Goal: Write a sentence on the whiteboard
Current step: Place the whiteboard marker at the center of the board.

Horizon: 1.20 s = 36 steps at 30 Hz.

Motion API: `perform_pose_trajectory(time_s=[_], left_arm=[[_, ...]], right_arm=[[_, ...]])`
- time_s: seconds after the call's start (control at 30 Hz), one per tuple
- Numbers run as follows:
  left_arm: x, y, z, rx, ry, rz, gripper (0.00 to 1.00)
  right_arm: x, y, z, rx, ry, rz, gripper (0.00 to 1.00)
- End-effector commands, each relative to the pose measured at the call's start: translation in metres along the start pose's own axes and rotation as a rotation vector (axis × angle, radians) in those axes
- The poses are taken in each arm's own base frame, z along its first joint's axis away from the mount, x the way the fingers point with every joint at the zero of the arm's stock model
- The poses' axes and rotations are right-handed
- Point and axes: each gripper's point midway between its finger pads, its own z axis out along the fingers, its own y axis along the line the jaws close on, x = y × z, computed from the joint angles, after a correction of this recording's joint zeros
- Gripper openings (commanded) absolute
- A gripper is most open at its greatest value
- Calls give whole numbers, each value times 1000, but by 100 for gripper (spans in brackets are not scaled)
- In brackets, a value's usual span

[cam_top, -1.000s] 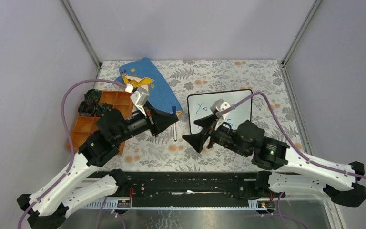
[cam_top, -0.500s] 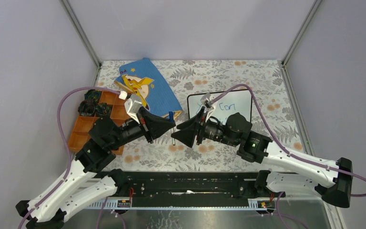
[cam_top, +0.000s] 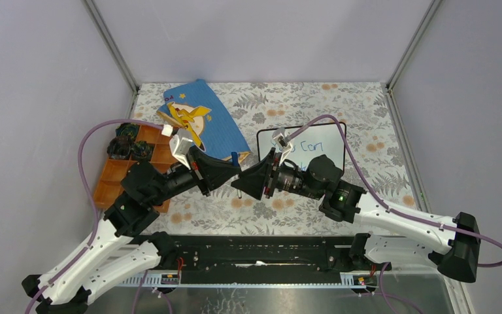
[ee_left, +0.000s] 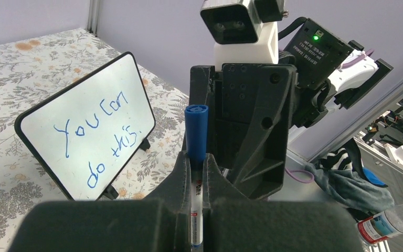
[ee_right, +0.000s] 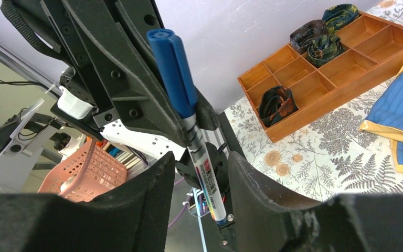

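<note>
- Whiteboard [ee_left: 84,113] — propped tilted on tabletop [cam_top: 366,118], right side; sentence [ee_left: 104,137] "You can do this" in blue.
- Left fingers [ee_left: 182,173] — clenched on capped marker [ee_left: 195,136].
- Right fingers [ee_right: 152,194]: apart, flanking marker, not gripping.

A whiteboard [ee_left: 110,84] carries one handwritten sentence [ee_left: 98,137] in blue ink, set on two slanting lines: "You can" above "do this". Seen from above, only the word "can" shows clear of the arm. The white barrel of a marker [ee_left: 195,181] bears a small red and black printed label, possibly a brand mark, too fine to read. Tiny white print on a black box [ee_left: 320,50] on the facing arm is also illegible.
</note>
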Motion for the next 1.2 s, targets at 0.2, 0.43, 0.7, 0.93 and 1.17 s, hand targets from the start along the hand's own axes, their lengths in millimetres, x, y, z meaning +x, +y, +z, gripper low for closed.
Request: perform_pose_trajectory(time_s=[0.2,0.43,0.7,0.93,1.17], left_arm=[[-13,-9,-1,37,-55,11,0],[-9,-8,-1,35,-46,4,1],[-3,-3,1,14,-23,-12,45],[-10,25,-9,-177,-39,-18,99],[-42,73,-55,-512,-214,50,99]], right_arm=[[-15,8,-3,-44,-60,-5,37],[-11,9,-4,-55,-48,-12,25],[-9,7,-10,-41,-33,-45,6],[5,-25,-30,141,57,-120,0],[54,-96,-69,483,227,-125,0]])
